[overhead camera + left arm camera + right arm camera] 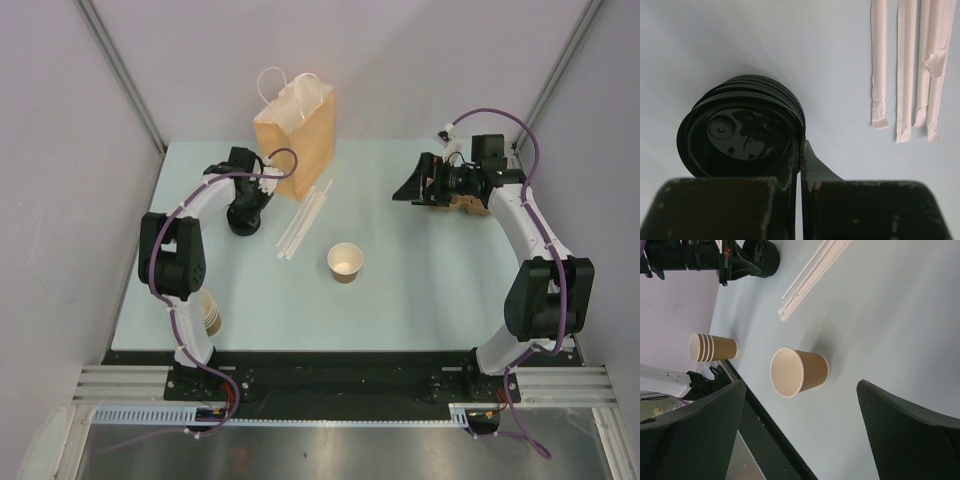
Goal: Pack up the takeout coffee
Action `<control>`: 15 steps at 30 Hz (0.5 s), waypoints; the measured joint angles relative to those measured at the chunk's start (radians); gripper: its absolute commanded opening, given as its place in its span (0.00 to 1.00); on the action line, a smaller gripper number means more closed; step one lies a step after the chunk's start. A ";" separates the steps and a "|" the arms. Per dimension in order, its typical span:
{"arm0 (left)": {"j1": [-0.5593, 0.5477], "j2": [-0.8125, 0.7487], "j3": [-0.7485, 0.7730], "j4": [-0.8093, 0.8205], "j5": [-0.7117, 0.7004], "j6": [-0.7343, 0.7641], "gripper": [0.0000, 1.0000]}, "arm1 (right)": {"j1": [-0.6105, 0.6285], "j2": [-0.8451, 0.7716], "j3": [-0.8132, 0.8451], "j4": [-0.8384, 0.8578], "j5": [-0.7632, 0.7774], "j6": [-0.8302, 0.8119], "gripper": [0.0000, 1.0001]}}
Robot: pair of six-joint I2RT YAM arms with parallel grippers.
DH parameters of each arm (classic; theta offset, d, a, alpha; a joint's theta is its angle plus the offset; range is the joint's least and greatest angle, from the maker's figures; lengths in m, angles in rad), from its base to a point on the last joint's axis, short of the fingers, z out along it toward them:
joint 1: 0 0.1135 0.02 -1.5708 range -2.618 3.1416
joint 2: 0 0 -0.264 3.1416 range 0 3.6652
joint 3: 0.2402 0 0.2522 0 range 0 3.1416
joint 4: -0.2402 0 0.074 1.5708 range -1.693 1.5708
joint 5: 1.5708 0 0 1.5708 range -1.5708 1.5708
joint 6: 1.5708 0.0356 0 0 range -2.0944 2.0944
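black plastic, item one: left claw (800,150), clenched on the near rim of the top lid (735,135) of a lid stack (782,95).
handling, as a judgement: lift straight and slowly so that one lid alone parts from the stack; a tilted pull could drag the lids beneath along. carry it level to the cup (345,262), centre it over the mouth and press the rim down evenly. the cup is light and unheld, so a sideways push may tip it.
cup: tan paper, lidless, upright on the table (430,290), well apart from the stack.
right claw (418,186): released, jaws wide, nothing in them, far right.
views: the left wrist alone shows the pinch on the rim, with wrapped straws (910,70) near. the right wrist shows the cup's side wall and the nested cups (712,346) whole; from above the left arm half hides them. the top view alone shows the bag (295,135), standing just behind the stack.
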State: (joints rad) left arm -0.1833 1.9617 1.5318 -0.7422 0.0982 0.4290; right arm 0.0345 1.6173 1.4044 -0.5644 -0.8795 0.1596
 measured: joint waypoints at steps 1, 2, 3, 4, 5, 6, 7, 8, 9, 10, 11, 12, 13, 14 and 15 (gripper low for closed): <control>0.000 0.000 0.000 0.000 0.000 0.000 0.00 | 0.000 0.001 0.000 0.000 0.000 0.000 1.00; 0.000 0.000 0.000 0.000 0.001 0.000 0.00 | 0.000 0.001 0.000 0.000 0.000 0.000 1.00; 0.000 0.000 0.000 0.000 0.002 0.000 0.00 | 0.000 0.001 0.000 0.000 0.000 0.000 1.00; 0.000 0.000 0.000 0.000 0.002 0.000 0.00 | 0.000 0.001 0.000 0.000 0.000 0.000 1.00; 0.000 -0.001 0.000 0.000 0.002 0.000 0.00 | 0.000 0.001 0.000 0.000 0.000 0.000 1.00; 0.000 -0.002 0.000 -0.001 0.002 0.000 0.00 | 0.000 0.001 0.000 0.000 0.000 0.000 1.00; 0.000 -0.006 0.000 0.000 0.002 0.000 0.00 | 0.000 0.001 0.000 0.000 0.000 0.000 1.00; 0.000 -0.011 0.000 0.000 0.001 0.000 0.00 | 0.000 0.002 0.000 0.000 0.000 0.000 1.00; 0.000 -0.019 -0.002 0.002 0.000 0.000 0.00 | 0.000 0.002 0.000 0.000 0.000 0.000 1.00; 0.000 -0.029 -0.006 0.006 -0.002 0.000 0.00 | 0.000 0.002 0.000 0.000 0.000 0.000 1.00; 0.000 -0.045 -0.013 0.012 -0.008 0.001 0.00 | 0.000 0.002 0.000 0.000 0.000 0.000 1.00; 0.000 -0.055 -0.017 0.015 -0.011 0.002 0.00 | 0.001 0.002 0.000 0.000 0.000 0.000 1.00; 0.000 -0.068 -0.023 0.023 -0.016 0.002 0.00 | 0.001 0.002 0.000 0.000 0.000 0.000 1.00; 0.000 -0.080 -0.029 0.028 -0.018 0.003 0.00 | 0.001 0.002 0.000 0.000 0.000 0.000 1.00; 0.000 -0.090 -0.032 0.031 -0.021 0.006 0.00 | 0.002 0.002 0.000 0.000 0.000 0.000 1.00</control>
State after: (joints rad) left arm -0.1833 1.8713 1.5002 -0.7116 0.0776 0.4351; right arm 0.0360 1.6196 1.4044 -0.5644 -0.8799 0.1593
